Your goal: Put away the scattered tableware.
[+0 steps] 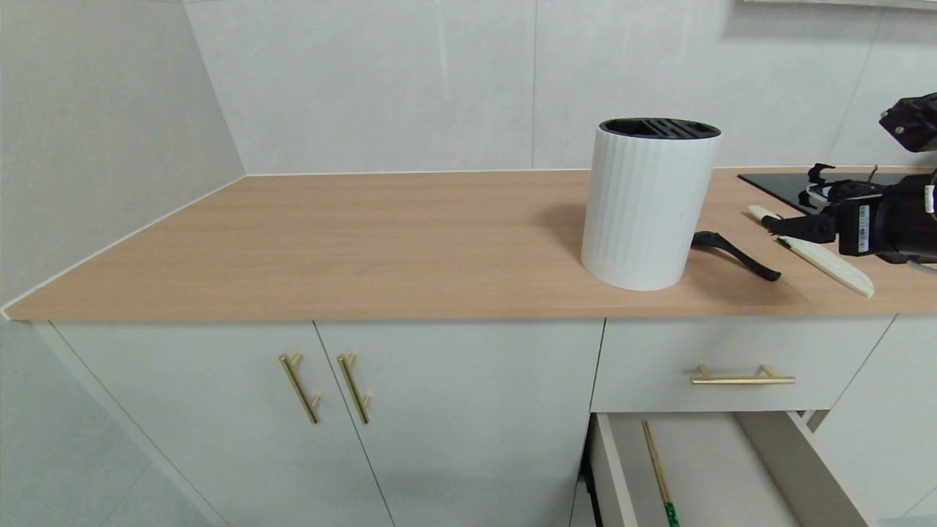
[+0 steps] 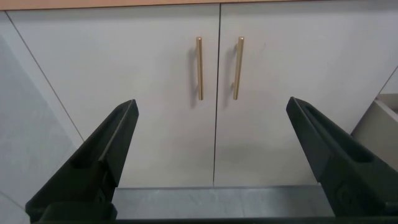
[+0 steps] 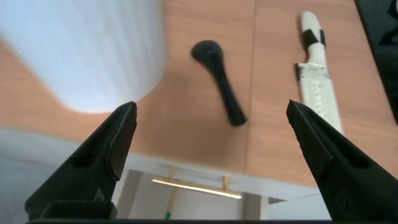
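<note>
White ribbed holder (image 1: 648, 208) stands on counter (image 1: 366, 241). Black spoon (image 1: 739, 258) lies just right of holder, its head partly hidden behind it. White knife (image 1: 831, 267) lies farther right, right gripper (image 1: 787, 225) over its handle end. Below holder, open drawer (image 1: 611, 468) holds chopsticks (image 1: 656, 465).
</note>
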